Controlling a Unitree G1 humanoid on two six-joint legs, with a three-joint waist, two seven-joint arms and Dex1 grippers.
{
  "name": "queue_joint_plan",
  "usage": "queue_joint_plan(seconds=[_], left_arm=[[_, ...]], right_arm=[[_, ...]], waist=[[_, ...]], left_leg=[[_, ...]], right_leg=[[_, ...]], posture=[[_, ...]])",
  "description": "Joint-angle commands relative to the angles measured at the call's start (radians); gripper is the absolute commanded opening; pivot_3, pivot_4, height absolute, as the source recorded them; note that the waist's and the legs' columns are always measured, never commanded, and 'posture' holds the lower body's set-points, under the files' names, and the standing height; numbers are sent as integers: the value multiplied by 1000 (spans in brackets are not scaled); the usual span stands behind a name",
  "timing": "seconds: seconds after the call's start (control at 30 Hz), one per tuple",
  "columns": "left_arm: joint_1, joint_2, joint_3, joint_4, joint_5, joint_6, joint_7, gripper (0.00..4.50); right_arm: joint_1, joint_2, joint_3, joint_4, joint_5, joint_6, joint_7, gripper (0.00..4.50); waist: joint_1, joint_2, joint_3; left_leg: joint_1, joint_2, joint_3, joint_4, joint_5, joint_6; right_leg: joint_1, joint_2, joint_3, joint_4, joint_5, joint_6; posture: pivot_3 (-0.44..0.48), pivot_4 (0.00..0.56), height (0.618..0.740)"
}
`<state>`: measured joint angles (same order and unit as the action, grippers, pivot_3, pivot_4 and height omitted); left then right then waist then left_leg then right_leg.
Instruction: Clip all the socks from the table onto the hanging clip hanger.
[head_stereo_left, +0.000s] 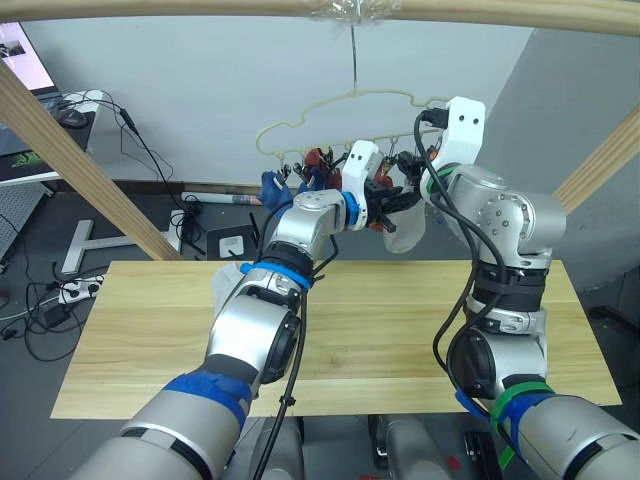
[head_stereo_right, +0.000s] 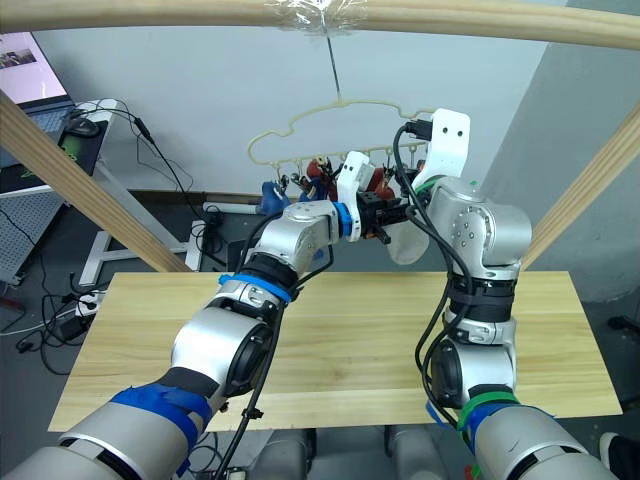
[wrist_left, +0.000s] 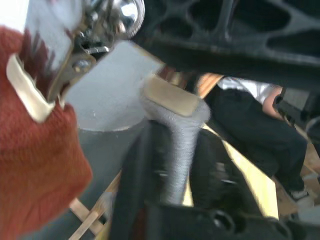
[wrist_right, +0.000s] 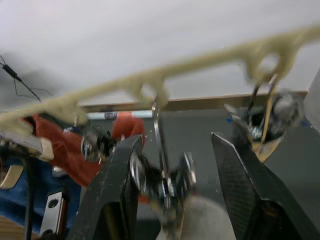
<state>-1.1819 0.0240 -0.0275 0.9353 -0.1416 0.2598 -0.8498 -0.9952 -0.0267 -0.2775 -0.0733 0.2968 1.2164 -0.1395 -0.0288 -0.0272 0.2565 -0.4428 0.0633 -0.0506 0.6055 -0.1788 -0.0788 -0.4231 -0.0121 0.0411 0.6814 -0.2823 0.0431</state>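
Socks hang from the pale yellow wavy wire clip hanger (head_stereo_left: 345, 112) above the plank-grain table (head_stereo_left: 400, 320): blue sock (head_stereo_left: 274, 186) and ribbed rust red sock (wrist_left: 35, 165) already clipped. Left gripper (wrist_left: 172, 165) is clamped on a soft grey sock (wrist_left: 177, 145) beneath the hanger. Right gripper (wrist_right: 172, 182) has its jaws apart, straddling a metal clip (wrist_right: 167, 182).

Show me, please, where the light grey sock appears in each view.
Left eye view: the light grey sock hangs at centre, under the clip hanger.
Right eye view: centre, under the hanger.
Left wrist view: between the jaws of the left gripper.
Right wrist view: behind the metal clip between the jaws of the right gripper.
Shared landmark: the rust red sock beside it.
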Motion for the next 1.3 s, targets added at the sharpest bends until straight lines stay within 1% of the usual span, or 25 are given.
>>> queue_joint_plan(seconds=[0.03, 0.1, 0.3, 0.43, 0.57, 0.67, 0.83, 0.97, 1.17, 1.3], left_arm=[[23, 19, -29, -125, -3, 24, -50, 2320], [60, 42, -47, -205, -12, 64, -86, 2320], [205, 148, -75, -537, -85, 263, -177, 2320], [261, 203, -78, -662, -121, 336, -189, 2320], [282, 235, -71, -720, -154, 367, -191, 2320], [291, 255, -56, -768, -200, 370, -224, 2320], [290, 333, -32, -823, -268, 389, -284, 2320], [281, 390, -10, -839, -311, 399, -313, 2320], [250, 467, 6, -855, -363, 432, -344, 2320], [222, 492, 16, -858, -389, 458, -339, 2320]], right_arm=[[9, 7, -20, -105, 15, 44, -11, 2272], [30, 13, -26, -154, 18, 87, -10, 2272], [130, 24, -34, -356, 26, 228, 12, 2272], [188, 19, -22, -449, 28, 269, 45, 2272], [241, 11, -10, -506, 18, 249, 70, 2272], [279, -9, 24, -541, 6, 191, 85, 2272], [359, -35, 93, -581, -32, 63, 80, 2272], [416, -18, 126, -586, -64, -42, 55, 2272], [439, 17, 138, -562, -95, -150, 28, 2272], [432, 30, 136, -537, -96, -177, 23, 2272]], waist=[[0, 0, 0], [0, 0, 0], [-2, 0, 0], [-2, 0, 0], [-2, 0, 0], [-3, 0, 0], [-4, 1, 0], [-5, 0, 0], [-4, 0, 0], [-4, 0, 0]], left_leg=[[0, 0, 0, 0, 0, 0], [0, 0, 0, 0, 0, 0], [0, 0, 0, 0, 0, 0], [0, 0, -1, 2, 0, 0], [2, 0, -1, 4, 0, 0], [2, 0, -1, 4, 0, 0], [3, 0, -1, 4, 0, 0], [5, 0, -1, 4, 0, 0], [5, 0, -1, 4, 0, 0], [5, 0, -1, 4, 0, 0]], right_leg=[[0, 0, 0, 0, 0, 0], [0, 0, 0, 0, 0, 0], [0, 0, 0, 1, 0, 0], [0, 0, 0, 2, 0, 0], [2, 0, 0, 4, 0, 0], [2, 0, 0, 6, 0, 0], [2, 0, 1, 7, 0, 0], [2, 1, 1, 8, 0, 0], [2, 1, 1, 9, 0, 0], [2, 1, 1, 9, 0, 0]], posture=[[21, 234, 740], [19, 233, 740], [13, 221, 740], [13, 221, 740], [6, 216, 740], [6, 215, 740], [5, 210, 740], [9, 204, 740], [13, 199, 740], [19, 201, 740]])
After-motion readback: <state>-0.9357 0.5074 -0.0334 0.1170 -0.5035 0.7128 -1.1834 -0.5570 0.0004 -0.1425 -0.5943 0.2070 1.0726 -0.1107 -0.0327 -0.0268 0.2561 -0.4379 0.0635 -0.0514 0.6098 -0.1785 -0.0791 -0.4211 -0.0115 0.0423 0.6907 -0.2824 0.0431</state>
